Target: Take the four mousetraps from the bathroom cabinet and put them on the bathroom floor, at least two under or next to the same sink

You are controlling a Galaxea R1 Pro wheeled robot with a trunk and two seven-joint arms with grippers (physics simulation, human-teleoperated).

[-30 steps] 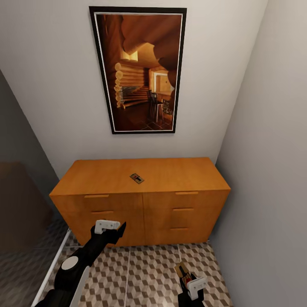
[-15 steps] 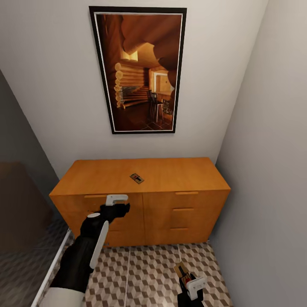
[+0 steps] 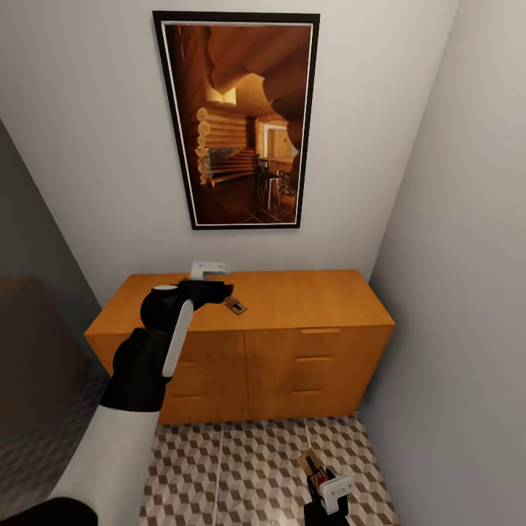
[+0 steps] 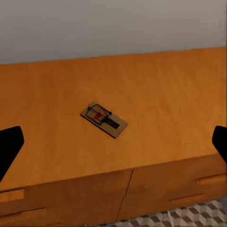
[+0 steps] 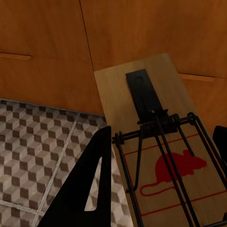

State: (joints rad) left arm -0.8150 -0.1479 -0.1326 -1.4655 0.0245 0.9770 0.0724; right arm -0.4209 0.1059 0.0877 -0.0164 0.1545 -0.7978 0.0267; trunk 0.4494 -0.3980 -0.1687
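Left arm: rising from in front of the drawer fronts a second ago to the level of the cabinet [image 3: 292,307] top; the left tool [image 3: 219,288] is now hanging just beside the mousetrap on the cabinet [image 3: 234,305], not touching it.
Left tool state: fingers [image 4: 9,146] are standing spread wide at either edge of the left wrist view, with the trap [image 4: 103,119] lying flat between and beyond them.
Right tool: the right tool [image 3: 321,478] is staying low over the bathroom floor [image 3: 241,467], unchanged, pinching a second mousetrap [image 5: 156,142] by its edges; the red mouse mark is facing the camera.
Camera: the head view is not shifting.
Task standing: one trap is in hand, one is waiting on the top; others are not in sight.
Judgement: the left arm is lining up a pickup; a further reach and descent seem needed before closing.
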